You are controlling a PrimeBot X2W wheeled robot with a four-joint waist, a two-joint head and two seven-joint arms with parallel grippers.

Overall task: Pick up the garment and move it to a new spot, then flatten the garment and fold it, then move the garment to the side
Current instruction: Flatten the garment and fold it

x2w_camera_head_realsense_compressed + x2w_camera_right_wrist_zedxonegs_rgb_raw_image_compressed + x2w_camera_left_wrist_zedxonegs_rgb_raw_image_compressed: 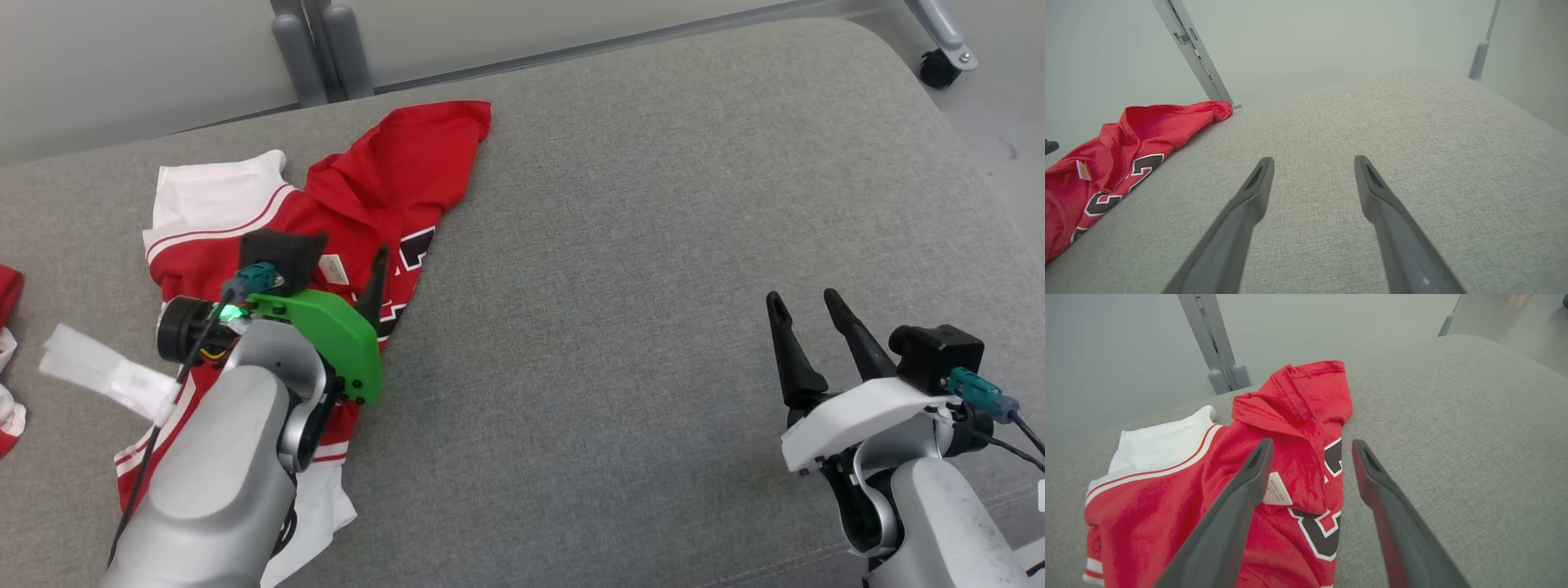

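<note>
A red jersey (392,171) with white sleeves and black numbers lies crumpled on the left part of the grey padded surface (653,245). My left gripper (336,263) hovers over the jersey's middle, near its white neck label (1277,490). In the left wrist view this gripper (1310,443) is open, one finger over the red cloth (1298,412) and the other over the jersey's right edge, nothing between them. My right gripper (802,298) is open over bare grey fabric at the lower right, far from the jersey. The right wrist view shows its fingers (1257,192) spread and the jersey (1126,139) off to the left.
More red and white cloth (8,327) pokes in at the left edge. A white strip (106,371) shows beside my left forearm. Grey metal posts (322,49) stand behind the surface, and a caster wheel (939,69) sits past its rounded far right corner.
</note>
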